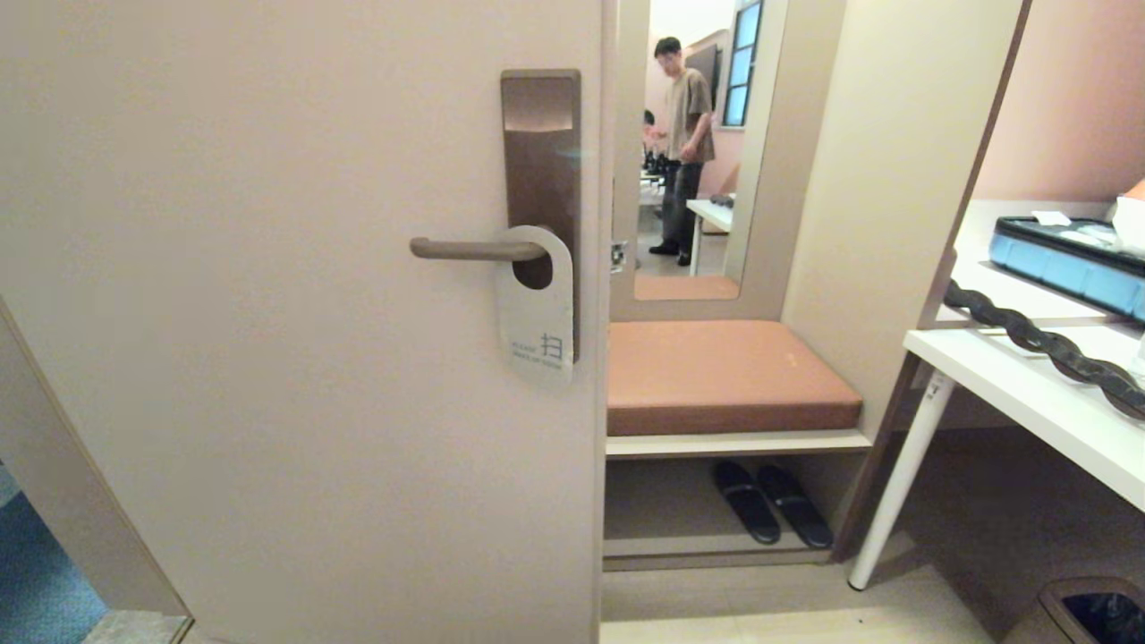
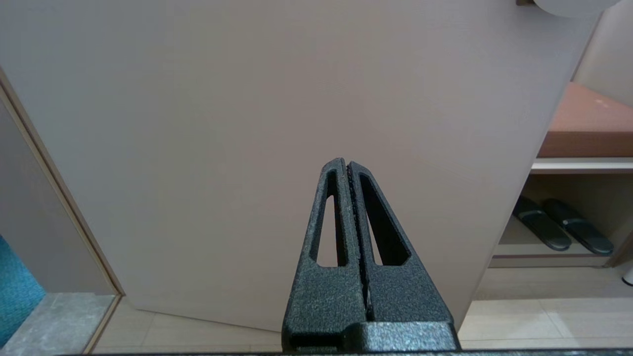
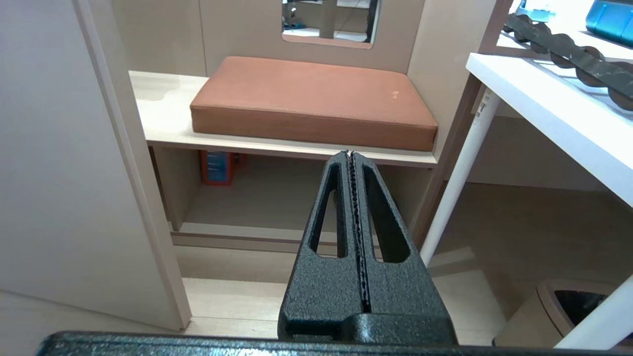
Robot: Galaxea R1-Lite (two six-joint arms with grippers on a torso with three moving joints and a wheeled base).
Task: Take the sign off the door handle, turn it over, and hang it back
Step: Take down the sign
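Both tools, left (image 2: 347, 165) and right (image 3: 350, 155), closed empty in wrist views; sign (image 1: 536, 309) on door handle (image 1: 474, 249) in head view, its lower end also in left wrist view.

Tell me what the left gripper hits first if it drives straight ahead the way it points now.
Most likely the door: the left gripper, shut and empty, aims at its bare panel, below the sign. How far off the door is cannot be judged.

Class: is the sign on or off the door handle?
On. The sign hangs with the door handle passing through its hole, white face outward.
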